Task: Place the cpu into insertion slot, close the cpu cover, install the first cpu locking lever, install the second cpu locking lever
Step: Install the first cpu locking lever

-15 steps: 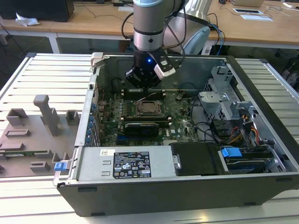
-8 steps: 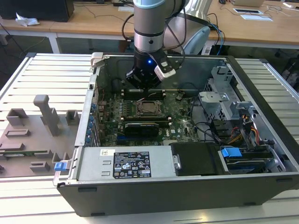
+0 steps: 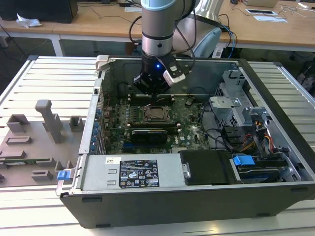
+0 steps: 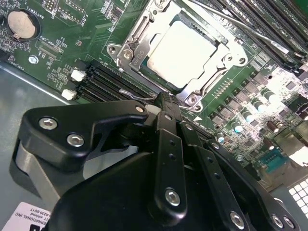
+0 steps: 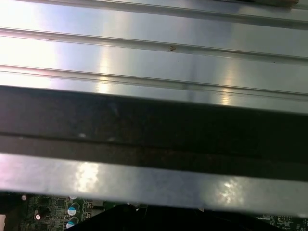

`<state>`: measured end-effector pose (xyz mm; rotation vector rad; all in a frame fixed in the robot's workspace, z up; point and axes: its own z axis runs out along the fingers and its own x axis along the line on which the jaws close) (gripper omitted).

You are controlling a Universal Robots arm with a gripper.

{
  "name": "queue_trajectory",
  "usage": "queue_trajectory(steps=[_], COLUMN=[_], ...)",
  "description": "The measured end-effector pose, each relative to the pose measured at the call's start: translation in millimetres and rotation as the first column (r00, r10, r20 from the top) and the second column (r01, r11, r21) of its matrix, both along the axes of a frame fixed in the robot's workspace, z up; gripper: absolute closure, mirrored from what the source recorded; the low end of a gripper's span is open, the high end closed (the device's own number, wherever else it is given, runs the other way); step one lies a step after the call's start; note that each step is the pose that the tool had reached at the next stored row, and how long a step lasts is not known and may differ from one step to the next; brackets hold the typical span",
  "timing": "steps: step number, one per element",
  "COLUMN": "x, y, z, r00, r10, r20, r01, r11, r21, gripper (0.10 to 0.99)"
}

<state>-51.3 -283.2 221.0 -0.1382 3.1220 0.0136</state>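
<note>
CPU [image 4: 185,53] sits in the insertion slot [image 4: 144,72]; cpu cover [image 4: 219,41] down around it. One thin locking lever [image 4: 137,95] lies beside the socket edge; whether either lever is latched, cannot tell. Arm stands near-vertical inside the open case [image 3: 275,123]. Gripper [image 4: 166,102] just beside that lever, fingers drawn together, holding nothing I can make out.

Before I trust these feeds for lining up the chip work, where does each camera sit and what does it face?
Exterior view: off the arm, above the open computer case, looking down at the green board and the arm.
Second wrist view: on the arm, looking past the hand at the chip under its cover.
First wrist view: on the arm, facing a ribbed metal surface.
The exterior and second wrist views share the chip.
</note>
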Motion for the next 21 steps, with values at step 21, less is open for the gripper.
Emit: queue_trajectory(steps=[21], x=[0.9], y=[1.8], z=[-8.3], r00=[1.0000], r10=[0.000], r20=[0.0000], r01=[0.000], r11=[1.0000], r21=[0.000], gripper=[0.980])
